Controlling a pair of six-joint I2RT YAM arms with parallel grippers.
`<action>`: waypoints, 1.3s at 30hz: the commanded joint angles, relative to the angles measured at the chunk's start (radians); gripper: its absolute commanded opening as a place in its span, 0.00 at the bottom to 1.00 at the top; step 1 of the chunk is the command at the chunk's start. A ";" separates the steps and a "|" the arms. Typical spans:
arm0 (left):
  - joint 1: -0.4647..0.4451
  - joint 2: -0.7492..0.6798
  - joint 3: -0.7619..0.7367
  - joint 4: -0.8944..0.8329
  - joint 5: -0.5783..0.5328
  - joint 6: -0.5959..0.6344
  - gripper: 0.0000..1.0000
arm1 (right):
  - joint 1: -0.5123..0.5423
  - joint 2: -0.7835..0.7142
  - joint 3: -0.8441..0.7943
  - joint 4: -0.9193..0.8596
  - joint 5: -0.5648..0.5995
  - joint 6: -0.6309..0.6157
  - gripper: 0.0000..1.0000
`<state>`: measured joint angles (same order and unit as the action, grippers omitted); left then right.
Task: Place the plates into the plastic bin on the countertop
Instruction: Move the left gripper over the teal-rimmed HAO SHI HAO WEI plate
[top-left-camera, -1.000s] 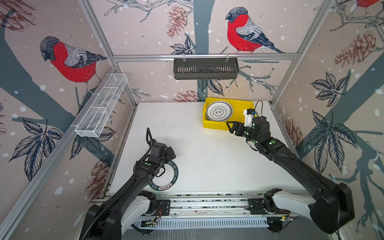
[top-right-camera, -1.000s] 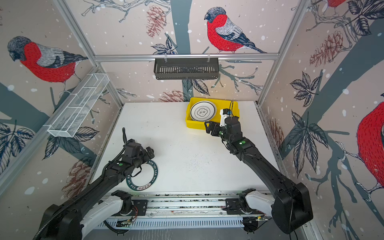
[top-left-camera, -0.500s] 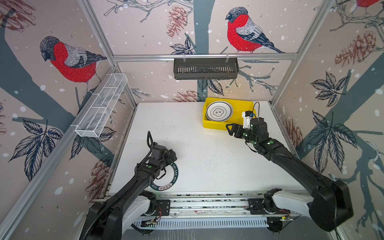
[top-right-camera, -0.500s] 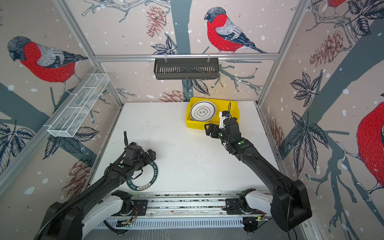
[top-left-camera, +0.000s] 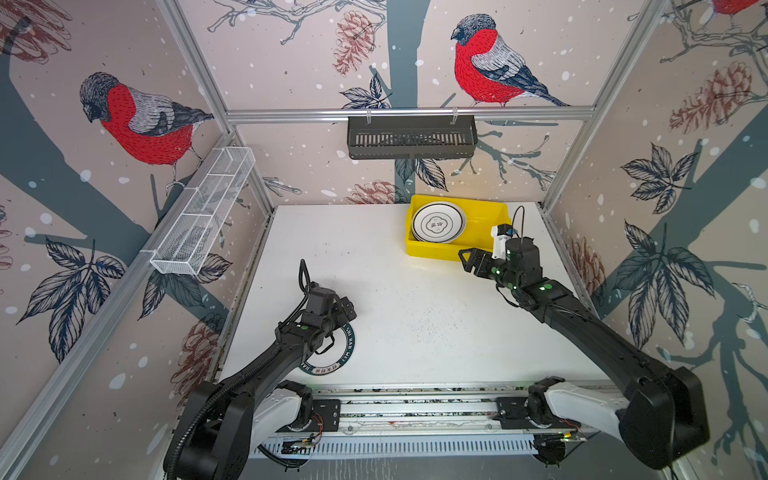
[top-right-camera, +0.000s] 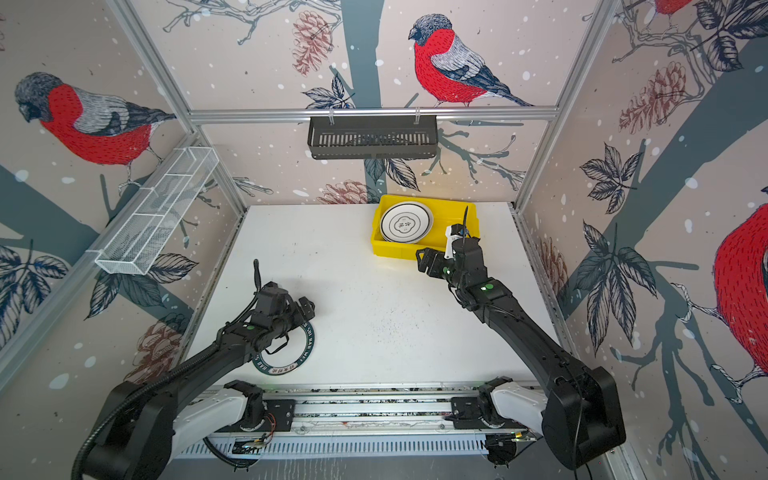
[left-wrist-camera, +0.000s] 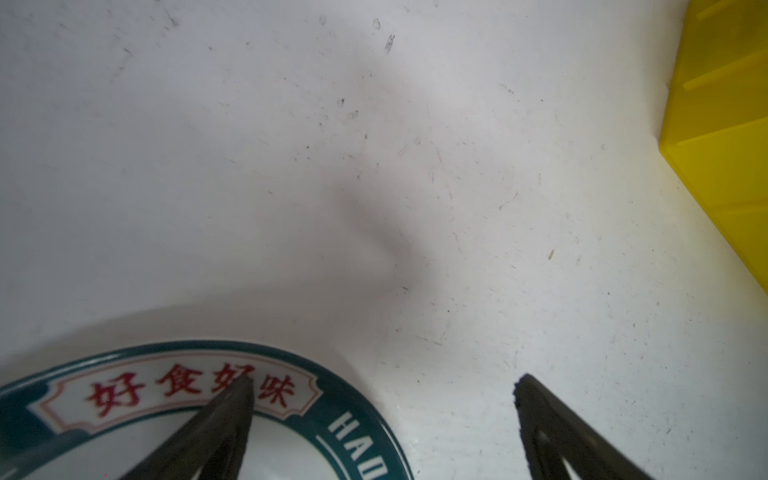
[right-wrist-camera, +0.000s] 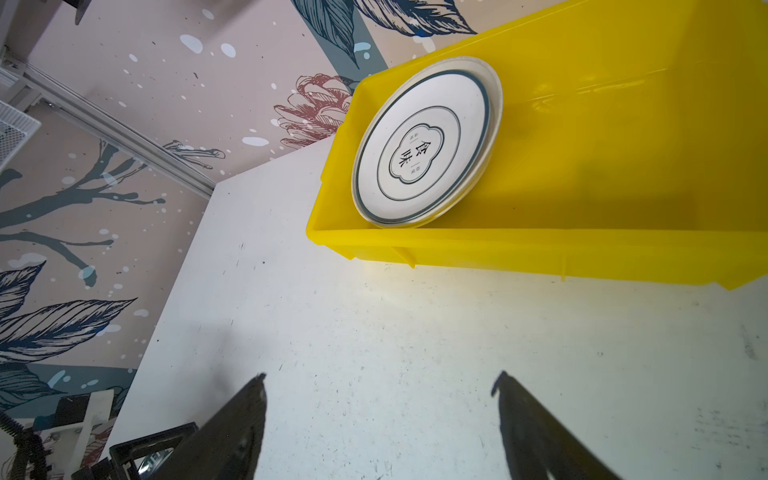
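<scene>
Top views: one green-rimmed plate (top-left-camera: 350, 347) on countertop (top-left-camera: 415, 316), a stack of plates in bin (top-left-camera: 432, 251); two hands (left-wrist-camera: 382, 382) (right-wrist-camera: 380, 378) wide, empty.

Bright even light, soft shadows, blurred wrist foregrounds

Bullfinch-print walls (top-left-camera: 291, 62), framed by aluminium rails (top-left-camera: 409, 113). Black basket (top-left-camera: 411, 139) hangs on rear rail; wire basket (top-left-camera: 203, 216) on side wall.
</scene>
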<state>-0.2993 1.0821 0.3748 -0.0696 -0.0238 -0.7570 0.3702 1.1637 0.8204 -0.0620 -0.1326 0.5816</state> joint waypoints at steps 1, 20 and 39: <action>-0.001 0.025 0.009 0.071 0.037 0.002 0.97 | -0.002 -0.004 -0.002 -0.005 0.017 0.015 0.87; -0.153 0.350 0.278 0.159 0.102 0.093 0.97 | -0.073 -0.086 -0.050 -0.050 -0.041 0.038 0.90; -0.170 0.023 0.101 -0.070 -0.177 -0.012 0.97 | -0.078 -0.114 -0.088 0.024 -0.107 0.034 1.00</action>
<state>-0.4713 1.1221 0.4980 -0.1341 -0.1497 -0.7319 0.2920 1.0515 0.7383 -0.0883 -0.2096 0.6064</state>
